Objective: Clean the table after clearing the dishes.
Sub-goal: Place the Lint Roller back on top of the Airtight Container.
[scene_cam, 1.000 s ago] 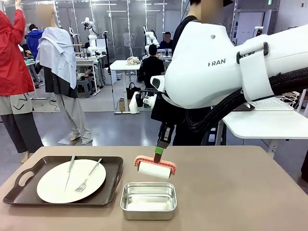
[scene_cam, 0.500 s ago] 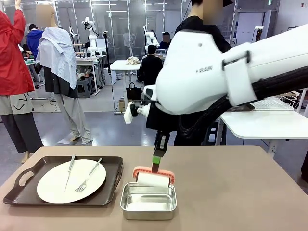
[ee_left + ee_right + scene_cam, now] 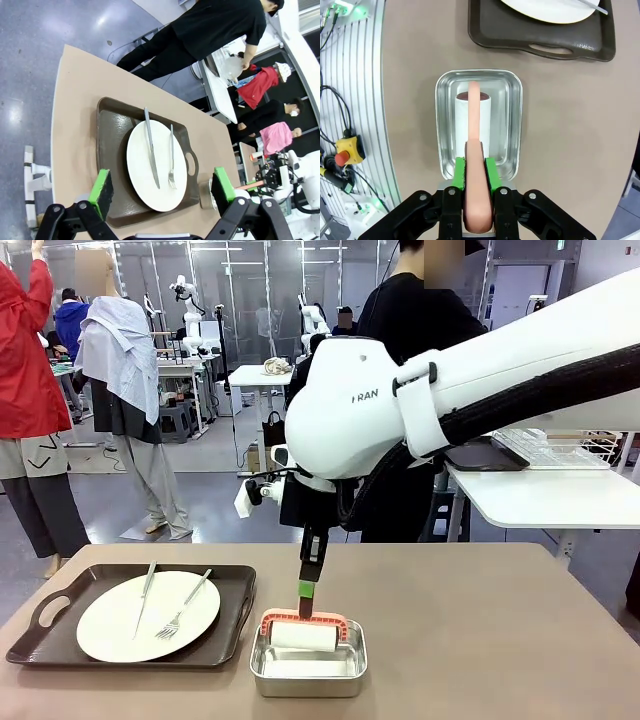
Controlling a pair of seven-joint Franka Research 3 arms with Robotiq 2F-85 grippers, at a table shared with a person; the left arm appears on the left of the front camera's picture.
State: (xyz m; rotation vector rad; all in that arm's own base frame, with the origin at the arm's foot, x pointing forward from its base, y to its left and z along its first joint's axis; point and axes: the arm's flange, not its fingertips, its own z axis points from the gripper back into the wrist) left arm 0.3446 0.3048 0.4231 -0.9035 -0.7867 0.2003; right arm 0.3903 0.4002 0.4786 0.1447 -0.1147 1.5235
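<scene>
Right gripper (image 3: 475, 170) clamped on roller handle (image 3: 474, 135), roller (image 3: 461, 125) in pan (image 3: 516, 125); plated tray (image 3: 238, 590) left, apart.

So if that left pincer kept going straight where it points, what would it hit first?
Likely the large round white plate, by its silver knife and fork, on the dark brown handled tray. The open left pincer aims at it with nothing between, though depth is unclear.
</scene>
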